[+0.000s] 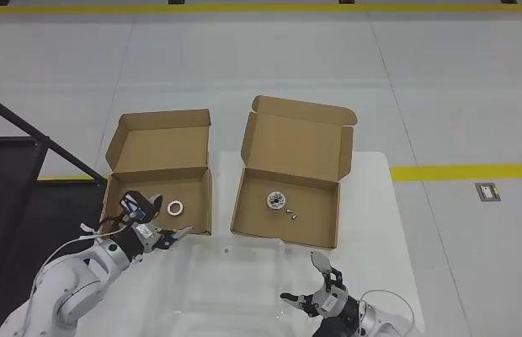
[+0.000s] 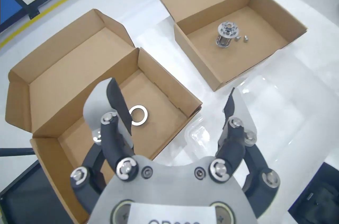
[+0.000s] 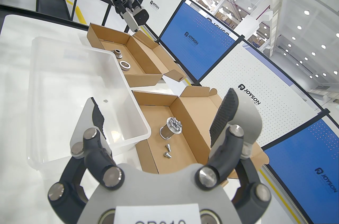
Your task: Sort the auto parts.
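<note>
Two open cardboard boxes stand side by side. The left box holds a flat metal ring and a small flanged part. The right box holds a slotted metal cylinder and two small bolts. My left gripper hangs open and empty over the left box's near corner. My right gripper is open and empty near the table's front.
A clear plastic tray lies in front of the boxes, between the arms, with one tiny piece on its floor. Both box lids stand up at the back. The white table's right edge is close to the right box.
</note>
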`<state>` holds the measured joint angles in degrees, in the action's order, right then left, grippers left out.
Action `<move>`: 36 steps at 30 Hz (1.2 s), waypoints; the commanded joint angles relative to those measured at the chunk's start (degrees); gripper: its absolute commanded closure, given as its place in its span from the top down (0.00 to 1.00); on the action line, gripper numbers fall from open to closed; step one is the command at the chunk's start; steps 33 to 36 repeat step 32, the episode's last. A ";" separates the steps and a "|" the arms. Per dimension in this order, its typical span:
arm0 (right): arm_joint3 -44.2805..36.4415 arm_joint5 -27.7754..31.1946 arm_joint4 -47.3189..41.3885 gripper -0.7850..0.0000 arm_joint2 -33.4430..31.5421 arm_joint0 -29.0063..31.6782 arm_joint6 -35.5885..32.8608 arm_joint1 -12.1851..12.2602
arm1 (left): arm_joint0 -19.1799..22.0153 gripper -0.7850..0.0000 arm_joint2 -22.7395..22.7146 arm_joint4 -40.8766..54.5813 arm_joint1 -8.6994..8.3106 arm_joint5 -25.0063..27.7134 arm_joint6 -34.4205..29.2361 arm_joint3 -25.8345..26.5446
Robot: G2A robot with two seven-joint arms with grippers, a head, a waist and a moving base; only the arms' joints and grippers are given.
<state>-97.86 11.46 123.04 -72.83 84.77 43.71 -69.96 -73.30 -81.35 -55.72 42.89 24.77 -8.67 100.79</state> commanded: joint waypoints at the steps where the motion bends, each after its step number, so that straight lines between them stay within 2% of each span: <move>1: 0.00 0.00 0.00 1.00 0.00 0.00 -0.02 0.00 | -1.98 1.00 -1.05 1.39 0.13 0.53 3.80 -0.04; 8: 0.00 0.00 0.00 1.00 0.00 0.00 -0.02 0.00 | -6.43 1.00 -3.94 10.05 0.83 1.98 13.80 -1.94; 36: 0.00 0.00 0.00 1.00 0.00 0.00 0.00 0.00 | -6.43 1.00 -3.94 10.03 0.83 1.98 13.79 -1.94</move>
